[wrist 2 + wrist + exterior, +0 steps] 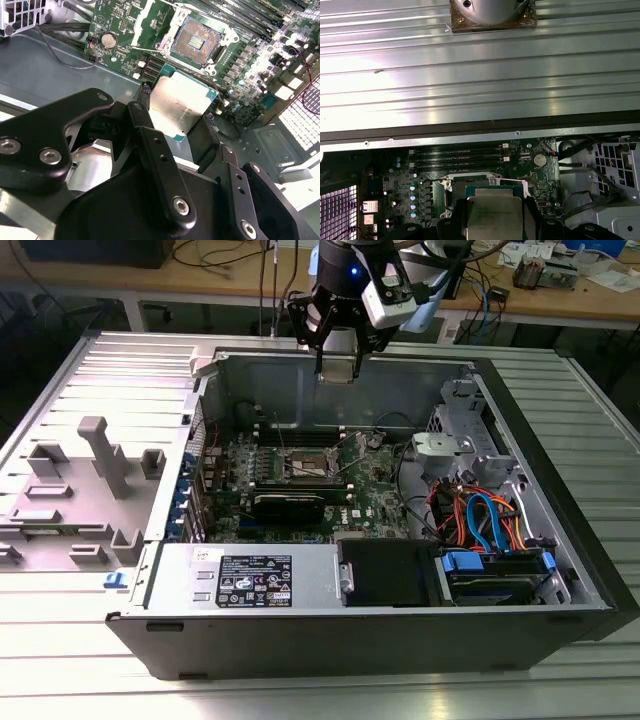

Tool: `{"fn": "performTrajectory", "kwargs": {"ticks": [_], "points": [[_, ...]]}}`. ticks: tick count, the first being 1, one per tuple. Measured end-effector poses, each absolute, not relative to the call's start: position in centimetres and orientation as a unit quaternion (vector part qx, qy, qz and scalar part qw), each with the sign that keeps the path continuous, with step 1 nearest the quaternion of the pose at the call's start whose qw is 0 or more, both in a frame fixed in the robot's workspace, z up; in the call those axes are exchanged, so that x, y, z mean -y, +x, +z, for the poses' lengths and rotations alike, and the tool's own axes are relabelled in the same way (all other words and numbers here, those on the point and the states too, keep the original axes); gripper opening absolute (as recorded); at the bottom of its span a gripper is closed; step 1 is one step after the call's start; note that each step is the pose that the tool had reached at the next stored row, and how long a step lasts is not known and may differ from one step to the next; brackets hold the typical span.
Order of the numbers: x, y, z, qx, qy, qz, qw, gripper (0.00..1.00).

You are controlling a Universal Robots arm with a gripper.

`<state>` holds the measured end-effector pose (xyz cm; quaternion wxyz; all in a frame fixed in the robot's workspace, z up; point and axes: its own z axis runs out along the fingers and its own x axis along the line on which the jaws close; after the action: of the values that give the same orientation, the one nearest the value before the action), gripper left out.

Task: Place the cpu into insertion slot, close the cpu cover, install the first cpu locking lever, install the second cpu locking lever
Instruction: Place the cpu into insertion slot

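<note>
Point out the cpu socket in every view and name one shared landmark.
Exterior view: socket mid-board in the open case.
Second wrist view: socket just beyond the cpu held in the jaws.
First wrist view: socket partly behind that cpu.
Shared landmark: long memory slots beside it.

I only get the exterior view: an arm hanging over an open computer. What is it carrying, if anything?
Observer: In the second wrist view the gripper pinches the cpu, a flat silvery square, by two opposite edges.
Operator: Where does that go, and is the place free?
Observer: Into the slot on the green board. The second wrist view shows the slot uncovered and empty.
Operator: Is the cpu touching it?
Observer: No. In both wrist views the cpu hangs clear of the slot, apart from the board.
</note>
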<state>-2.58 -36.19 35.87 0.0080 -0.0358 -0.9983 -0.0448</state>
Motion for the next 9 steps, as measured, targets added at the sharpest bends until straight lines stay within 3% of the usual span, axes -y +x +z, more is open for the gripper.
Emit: {"fn": "performTrajectory", "kwargs": {"ticks": [9], "points": [[36.20,-2.57,35.82,0.998,-0.041,-0.044,0.008,0.54]]}}
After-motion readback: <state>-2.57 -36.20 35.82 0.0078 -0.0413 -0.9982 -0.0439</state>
